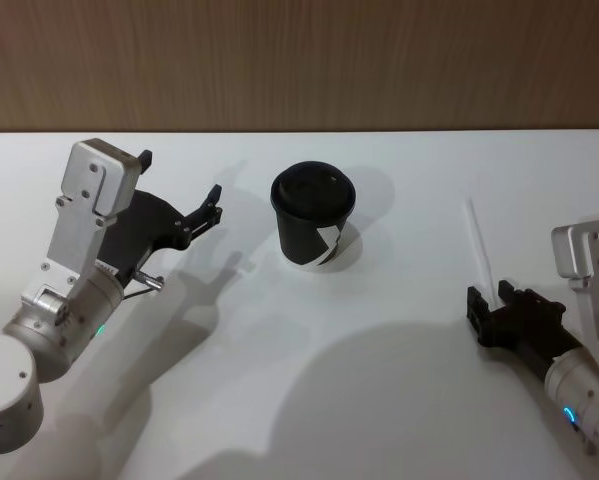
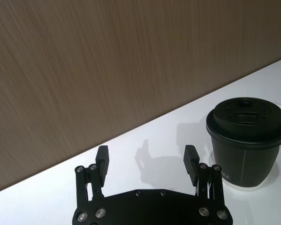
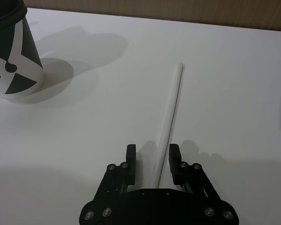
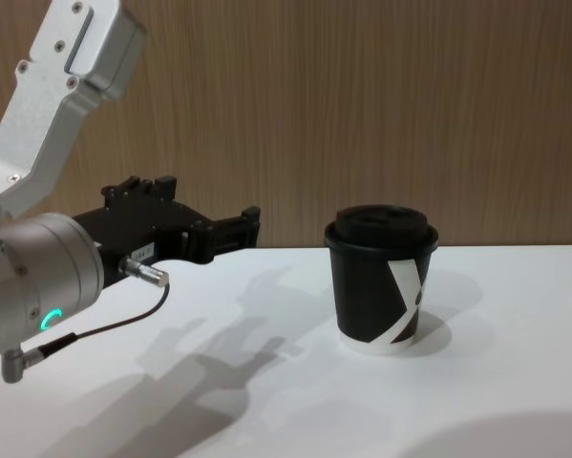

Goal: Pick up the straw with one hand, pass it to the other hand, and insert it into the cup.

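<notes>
White table (image 1: 279, 400): the left gripper (image 1: 180, 176) hovers left of the cup (image 1: 314, 215), fingers spread wide and holding nothing. The right gripper (image 3: 152, 149) sits low at the table's right side, fingers parted on either side of the straw (image 3: 173, 108) without pinching it. The lidded black cup stands upright mid-table. The white straw lies flat, well apart from it.
</notes>
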